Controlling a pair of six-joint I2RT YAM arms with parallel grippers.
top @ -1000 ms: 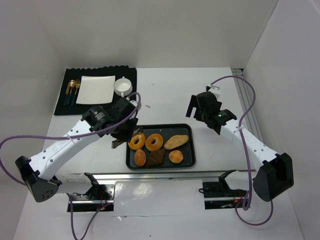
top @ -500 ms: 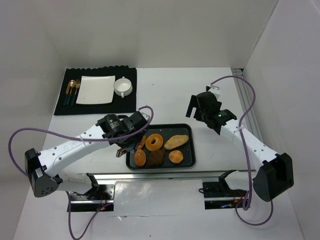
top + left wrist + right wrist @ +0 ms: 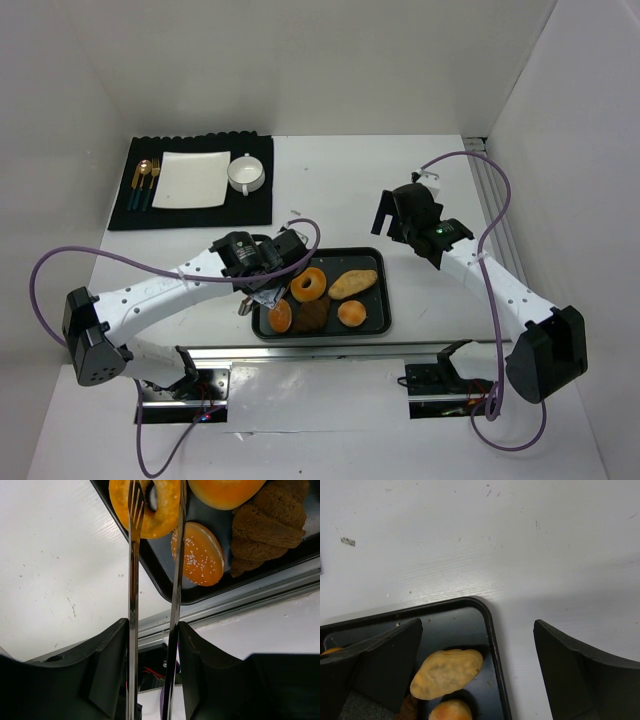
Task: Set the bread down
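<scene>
A black tray [image 3: 375,325] holds several breads: a donut [image 3: 308,284], an oval loaf [image 3: 352,283], a round bun [image 3: 351,313], a seeded bun [image 3: 280,316] and a dark pastry [image 3: 313,315]. My left gripper [image 3: 268,287] is shut on metal tongs [image 3: 132,580] over the tray's left end. In the left wrist view the tong tips straddle a second donut [image 3: 162,510], beside the seeded bun [image 3: 197,552] and dark pastry [image 3: 270,525]. I cannot tell whether they squeeze it. My right gripper [image 3: 400,215] is open and empty above the tray's far right corner [image 3: 487,610].
A black placemat [image 3: 255,205] at the far left carries a white square plate [image 3: 190,179], a white cup [image 3: 245,173] and gold cutlery [image 3: 145,180]. A metal rail [image 3: 300,352] runs along the table's near edge. White walls close in the back and sides.
My left arm has come down over the tray's left end, bringing the tongs onto the left donut, which it now covers from above. The right arm has not moved.
</scene>
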